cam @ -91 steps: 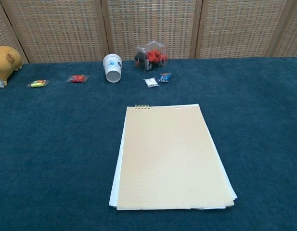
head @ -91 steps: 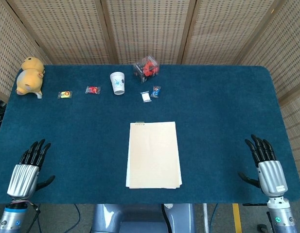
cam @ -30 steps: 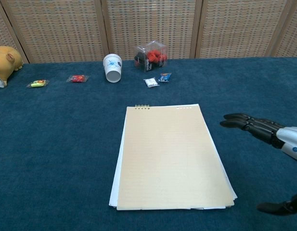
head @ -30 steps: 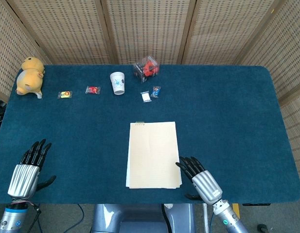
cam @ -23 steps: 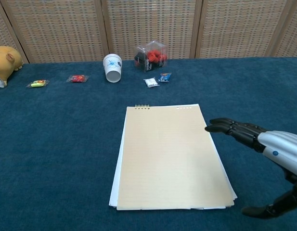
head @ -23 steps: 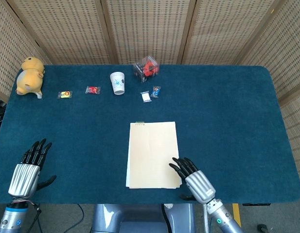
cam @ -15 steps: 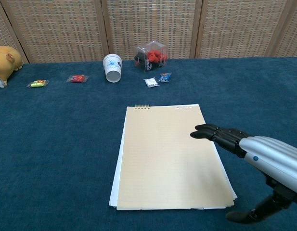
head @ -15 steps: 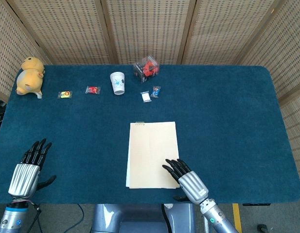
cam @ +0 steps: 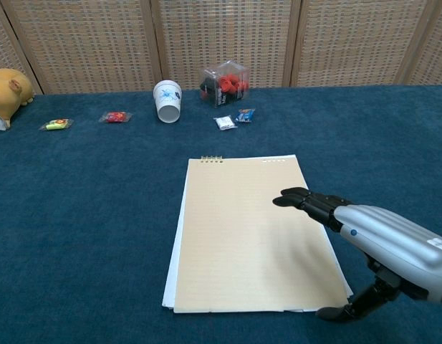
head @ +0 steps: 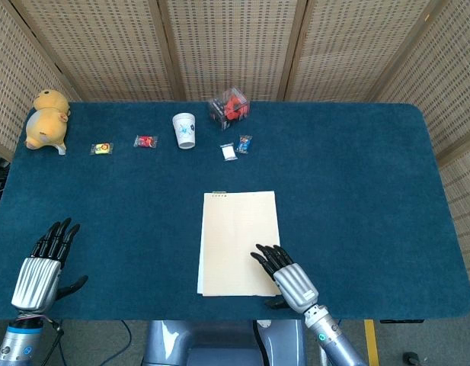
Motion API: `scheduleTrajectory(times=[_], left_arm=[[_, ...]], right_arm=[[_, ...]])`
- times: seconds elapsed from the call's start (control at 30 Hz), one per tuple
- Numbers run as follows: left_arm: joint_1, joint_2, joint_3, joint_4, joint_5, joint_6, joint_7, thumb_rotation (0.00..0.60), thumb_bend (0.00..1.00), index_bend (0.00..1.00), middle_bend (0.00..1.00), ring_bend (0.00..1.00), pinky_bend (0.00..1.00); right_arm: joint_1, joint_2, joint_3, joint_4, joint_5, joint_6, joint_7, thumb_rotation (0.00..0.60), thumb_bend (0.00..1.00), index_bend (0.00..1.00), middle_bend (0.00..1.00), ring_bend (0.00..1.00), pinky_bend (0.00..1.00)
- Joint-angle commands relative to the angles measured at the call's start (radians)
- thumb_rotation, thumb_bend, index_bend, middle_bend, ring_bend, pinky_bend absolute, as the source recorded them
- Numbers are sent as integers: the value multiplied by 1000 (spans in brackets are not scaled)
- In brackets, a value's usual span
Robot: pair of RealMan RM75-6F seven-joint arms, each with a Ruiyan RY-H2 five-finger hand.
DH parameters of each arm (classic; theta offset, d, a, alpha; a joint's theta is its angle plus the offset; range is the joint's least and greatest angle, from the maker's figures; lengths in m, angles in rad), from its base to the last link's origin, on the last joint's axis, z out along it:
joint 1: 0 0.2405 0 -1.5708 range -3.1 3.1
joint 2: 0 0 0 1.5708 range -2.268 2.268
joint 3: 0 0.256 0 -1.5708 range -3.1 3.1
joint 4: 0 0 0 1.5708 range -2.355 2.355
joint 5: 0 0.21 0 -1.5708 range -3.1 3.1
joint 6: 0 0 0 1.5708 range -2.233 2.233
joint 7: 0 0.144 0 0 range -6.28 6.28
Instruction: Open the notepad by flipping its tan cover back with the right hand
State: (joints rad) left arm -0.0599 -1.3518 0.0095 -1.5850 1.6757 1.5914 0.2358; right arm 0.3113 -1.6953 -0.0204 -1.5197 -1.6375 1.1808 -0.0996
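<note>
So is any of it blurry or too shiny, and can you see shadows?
Head view: sharp, evenly lit, no glare; the table edges bow a little. Chest view: also sharp; the right hand casts a soft shadow on the notepad, and its silver back has a mild sheen.

Table [head: 356,175]: covered in dark blue cloth
Near middle: tan-covered notepad [head: 239,238], lying flat
Far edge: paper cup [head: 184,130]; clear box of red pieces [head: 230,107]; four small wrapped sweets [head: 145,141]
Far left corner: yellow plush toy [head: 46,120]
</note>
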Motion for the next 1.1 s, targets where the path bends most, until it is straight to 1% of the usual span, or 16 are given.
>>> scheduleTrajectory(times=[0.03, 1.1], left_arm=[[0, 0, 0, 0, 0, 0, 0, 600, 73, 0, 0, 0, 169], [-2, 4, 2, 4, -6, -8, -19, 600, 74, 0, 0, 0, 169]], right_arm=[[1, -7, -3, 7, 2, 1, 1, 600, 153, 49, 0, 0, 0], [38, -133, 11, 111, 78, -39, 6, 600, 154, 49, 0, 0, 0]])
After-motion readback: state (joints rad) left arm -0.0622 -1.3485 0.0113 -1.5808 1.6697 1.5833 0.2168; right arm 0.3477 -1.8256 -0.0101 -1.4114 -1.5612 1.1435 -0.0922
